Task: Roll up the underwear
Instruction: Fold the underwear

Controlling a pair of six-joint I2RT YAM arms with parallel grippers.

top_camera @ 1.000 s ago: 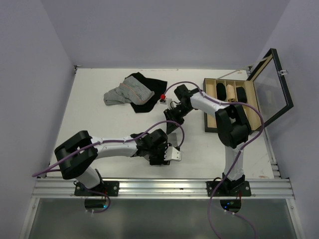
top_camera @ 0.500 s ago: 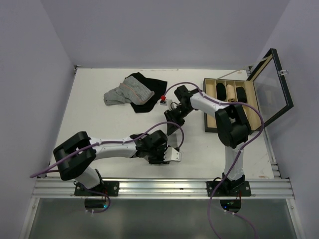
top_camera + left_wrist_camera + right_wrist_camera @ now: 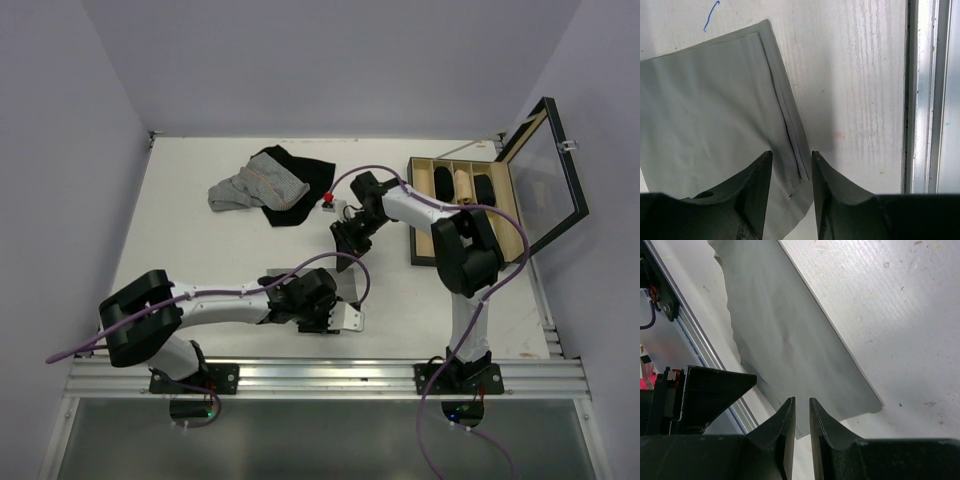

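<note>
Underwear (image 3: 715, 110): plain grey cloth lying flat on the table, filling the left and middle of the view; its upper corner points toward the top edge.
Hem: a stitched, folded edge runs down the cloth's right side, ending between the fingers.
Left gripper (image 3: 791, 167): two dark fingers rise from the bottom edge, slightly parted, straddling the hemmed edge of the cloth; whether they pinch it cannot be told.
Table (image 3: 850, 75): white, faintly grained, with a small blue pen mark (image 3: 711, 15) at top left.
Rail (image 3: 930, 95): metal strip running along the right edge.
</note>
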